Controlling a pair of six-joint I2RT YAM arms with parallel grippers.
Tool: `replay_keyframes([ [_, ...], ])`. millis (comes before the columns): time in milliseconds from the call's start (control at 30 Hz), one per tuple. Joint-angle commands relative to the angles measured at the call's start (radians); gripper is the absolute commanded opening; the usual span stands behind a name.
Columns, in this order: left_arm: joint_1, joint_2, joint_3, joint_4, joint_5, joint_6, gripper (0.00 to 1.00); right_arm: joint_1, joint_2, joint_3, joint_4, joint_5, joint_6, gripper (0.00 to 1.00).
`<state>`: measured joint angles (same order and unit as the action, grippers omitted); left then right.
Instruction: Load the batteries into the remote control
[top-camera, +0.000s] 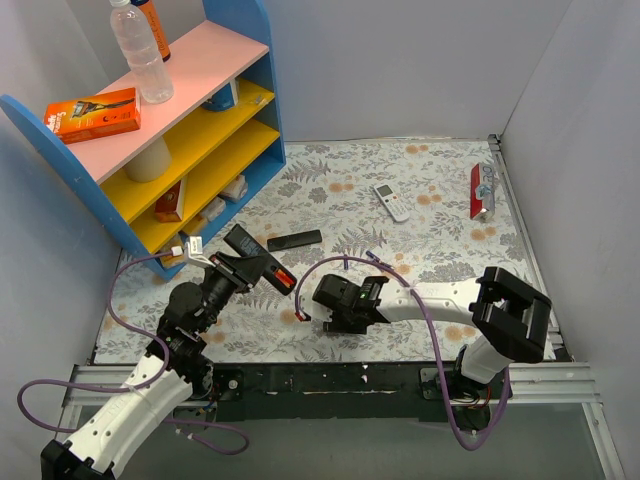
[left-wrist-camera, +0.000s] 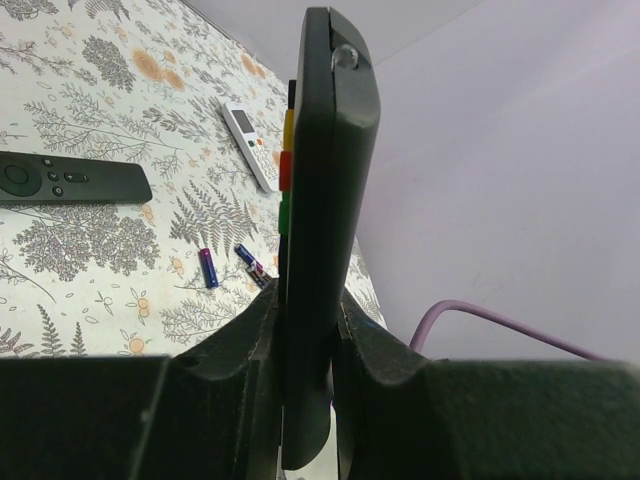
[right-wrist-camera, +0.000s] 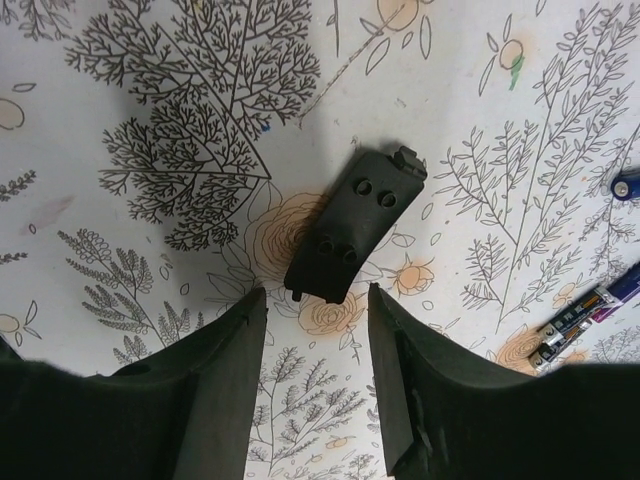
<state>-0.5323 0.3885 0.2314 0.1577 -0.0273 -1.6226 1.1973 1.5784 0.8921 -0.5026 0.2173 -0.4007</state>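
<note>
Remote control (left-wrist-camera: 325, 200) clamped in left gripper (left-wrist-camera: 308, 305); batteries (left-wrist-camera: 208, 268) loose on table (left-wrist-camera: 100, 295).

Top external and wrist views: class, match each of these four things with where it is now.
Things:
1. remote control
2. small black cover
3. white remote
4. orange box

Places:
a. below the open right gripper
b. on top of the shelf
c. clamped in the left gripper
d. flat on the table, beyond both arms

Pairs: 1-c, 2-a, 3-d, 4-b.
</note>
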Motion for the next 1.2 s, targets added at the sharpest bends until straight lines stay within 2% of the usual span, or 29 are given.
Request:
replay_keyframes([
  [0,-0.005,-0.017,0.046,0.000,-0.023,0.015,0.00,0.010,0.032,-0.015,0.052,0.051,-0.021,0.51],
  [500,-0.005,-0.017,0.048,0.000,-0.023,0.017,0.00,0.028,0.063,-0.045,0.102,0.059,-0.038,0.47],
  [667,-0.005,-0.016,0.046,-0.001,-0.026,0.018,0.00,0.028,0.045,-0.068,0.156,0.074,-0.033,0.32],
  [700,-0.005,-0.014,0.048,0.000,-0.026,0.017,0.00,0.028,0.039,-0.073,0.164,0.083,-0.032,0.26],
  [900,-0.005,-0.008,0.046,0.005,-0.025,0.017,0.00,0.018,-0.044,-0.125,0.275,0.068,-0.017,0.09],
  [1067,-0.005,-0.011,0.046,0.006,-0.023,0.017,0.00,-0.034,-0.150,-0.176,0.357,-0.034,0.008,0.06],
  [1167,-0.005,-0.011,0.046,0.006,-0.022,0.017,0.00,-0.093,-0.214,-0.194,0.403,-0.181,0.037,0.02],
])
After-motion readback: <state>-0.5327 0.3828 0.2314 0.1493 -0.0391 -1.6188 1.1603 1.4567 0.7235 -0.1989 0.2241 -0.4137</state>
